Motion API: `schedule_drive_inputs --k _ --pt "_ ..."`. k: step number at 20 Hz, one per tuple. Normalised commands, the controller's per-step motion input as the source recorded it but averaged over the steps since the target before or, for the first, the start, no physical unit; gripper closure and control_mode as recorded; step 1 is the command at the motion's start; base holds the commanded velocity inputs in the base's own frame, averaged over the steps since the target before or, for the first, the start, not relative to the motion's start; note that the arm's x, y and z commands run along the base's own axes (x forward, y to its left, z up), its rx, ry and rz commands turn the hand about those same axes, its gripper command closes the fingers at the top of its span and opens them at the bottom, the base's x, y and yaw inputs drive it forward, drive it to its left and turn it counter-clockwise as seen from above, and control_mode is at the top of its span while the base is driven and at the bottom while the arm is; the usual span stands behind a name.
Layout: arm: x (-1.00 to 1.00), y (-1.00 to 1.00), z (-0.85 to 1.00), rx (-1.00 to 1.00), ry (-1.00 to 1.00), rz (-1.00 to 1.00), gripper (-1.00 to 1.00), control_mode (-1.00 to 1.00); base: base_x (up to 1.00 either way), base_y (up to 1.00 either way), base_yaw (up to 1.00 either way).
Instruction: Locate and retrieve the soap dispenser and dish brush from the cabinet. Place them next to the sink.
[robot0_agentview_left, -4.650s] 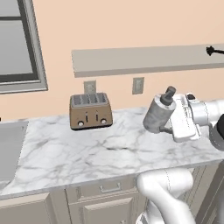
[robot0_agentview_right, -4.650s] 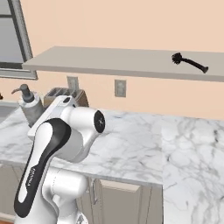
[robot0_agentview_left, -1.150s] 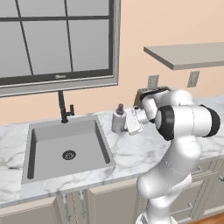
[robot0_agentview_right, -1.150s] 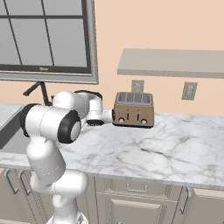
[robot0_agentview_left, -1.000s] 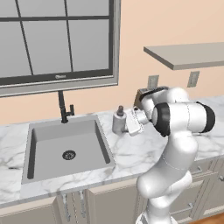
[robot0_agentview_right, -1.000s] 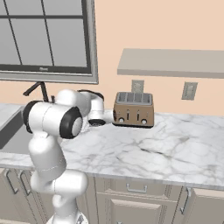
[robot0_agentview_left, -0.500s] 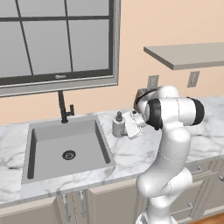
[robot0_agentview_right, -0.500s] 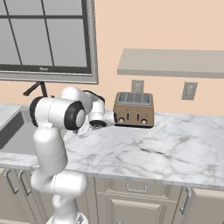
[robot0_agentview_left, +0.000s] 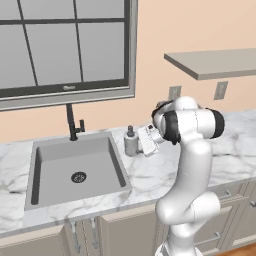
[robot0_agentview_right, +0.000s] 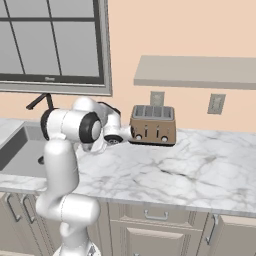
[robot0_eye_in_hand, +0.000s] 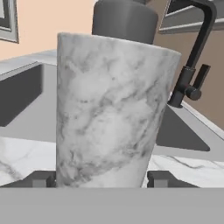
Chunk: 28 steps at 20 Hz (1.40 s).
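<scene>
The soap dispenser (robot0_agentview_left: 131, 144), a marbled grey-white bottle with a dark pump top, stands upright on the counter just right of the sink (robot0_agentview_left: 116, 167). My gripper (robot0_agentview_left: 138, 146) reaches it from the right. In the hand view the soap dispenser (robot0_eye_in_hand: 109, 109) looms close. My gripper (robot0_eye_in_hand: 101, 179) is shut on its base, with the dark fingertips (robot0_eye_in_hand: 43, 178) against both sides. The cabinet (robot0_agentview_left: 215, 62) hangs on the wall to the right as a flat shelf. The dish brush is out of view.
A black faucet (robot0_agentview_left: 72, 122) stands behind the basin, under the window. The brown toaster (robot0_agentview_right: 152, 125) sits against the wall right of my arm. Marble counter (robot0_agentview_right: 200, 175) stretches on to the right. Cupboard fronts run below the counter edge.
Over several seconds the base has driven from the toaster to the sink, dispenser in the gripper. In the last second my arm's upper links swung left while the dispenser barely moved.
</scene>
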Motion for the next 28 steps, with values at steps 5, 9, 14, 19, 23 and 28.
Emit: schedule_drive_inputs --k 5,9,14,19,23,28 --pt "0.36 0.18 -0.37 0.00 -0.03 0.00 1.00 -1.00 0.00 0.00 0.00" --pt "0.20 0.00 -0.37 0.00 -0.06 0.00 1.00 -1.00 0.00 0.00 0.00" --pt "0.06 -0.02 -0.13 0.01 -0.01 0.00 -1.00 -1.00 0.00 0.00 0.00" --pt "-0.01 -0.12 0.07 -0.01 0.05 -0.01 -1.00 -1.00 0.00 0.00 0.00" --pt "-0.18 -0.30 0.01 -0.09 0.02 -0.05 -1.00 -1.00 0.00 0.00 0.00" --pt "-0.24 -0.26 0.13 -0.17 0.00 -0.05 -1.00 -1.00 0.00 0.00 0.00"
